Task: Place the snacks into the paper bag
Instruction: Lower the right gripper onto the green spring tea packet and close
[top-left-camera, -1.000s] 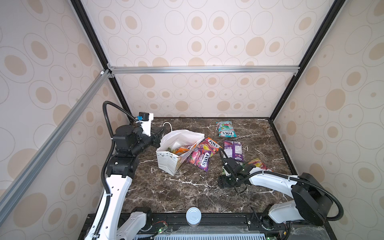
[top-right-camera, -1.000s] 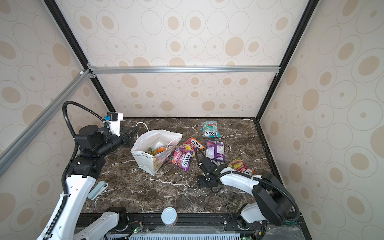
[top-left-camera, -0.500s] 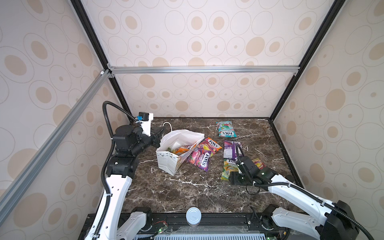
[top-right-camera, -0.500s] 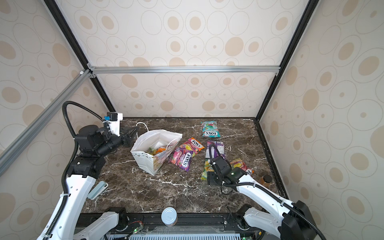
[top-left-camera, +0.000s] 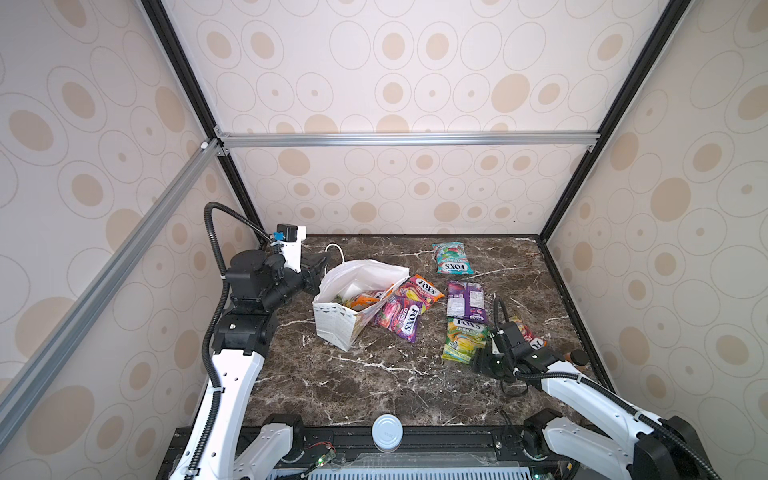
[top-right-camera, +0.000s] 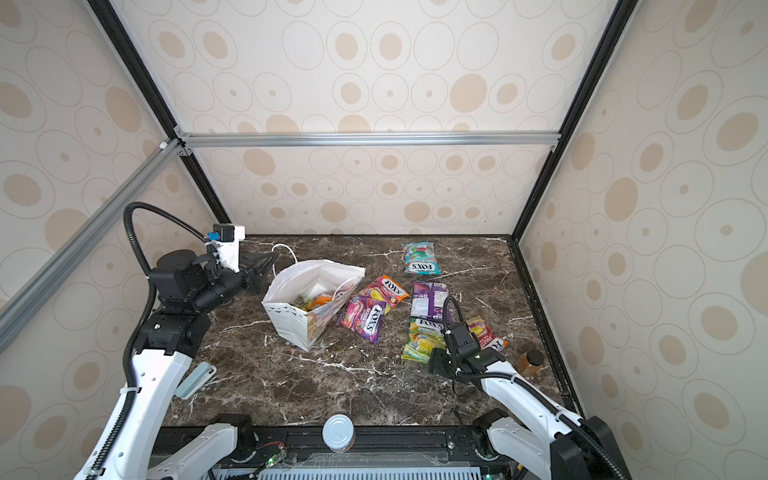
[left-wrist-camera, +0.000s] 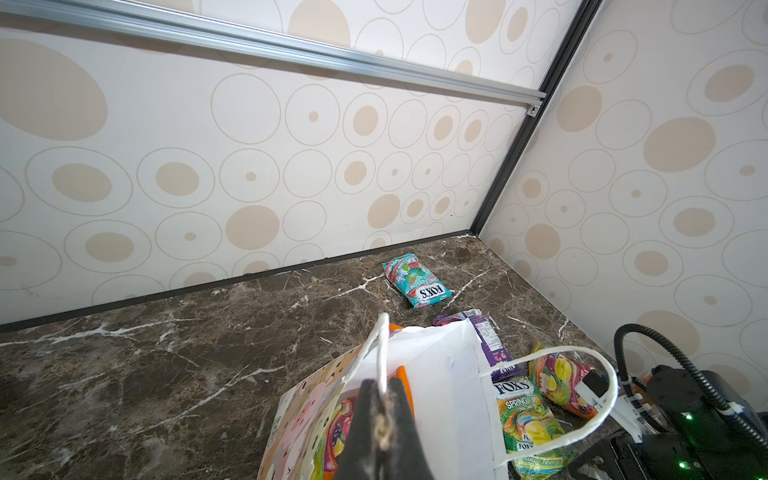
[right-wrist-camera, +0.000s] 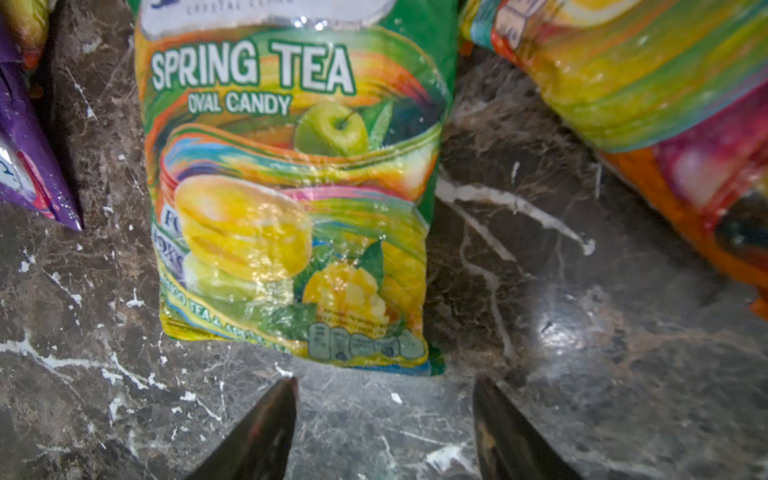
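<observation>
L gripper (left-wrist-camera: 376, 386) is pinched shut on the cord handle (left-wrist-camera: 380, 345), holding the paper bag (top-left-camera: 336, 328) mouth open. The bag sits centre-left in both top views, leaning, mouth facing right twd the loose pkts. An orange pkt (top-left-camera: 365, 299) shows inside.

R gripper (right-wrist-camera: 384, 382) has jaws wide w/ nothing between. Tips are over bare marble table (top-left-camera: 332, 386), just short of the bottom edge of the spring tea packet (right-wrist-camera: 291, 199). That pkt lies lower right of centre in a top view (top-right-camera: 422, 338).

Six pkts look left on the table, so prob early in the task.

Step in hand (my read): grab spring tea.
- The jaw gap sits off twd the pkt's right edge in the wrist view. Re-centre on the bottom seam before closing.
- Pkt is flat and glossy, so go low, get one finger under the crimped edge, and close fully before lifting. Film may slip.
- Purple packet (top-left-camera: 465, 301) is near one side and the red-yellow packet (top-left-camera: 525, 332) close on the other. Don't catch two.
- L should keep the handle taut so the mouth doesn't sag shut.
</observation>
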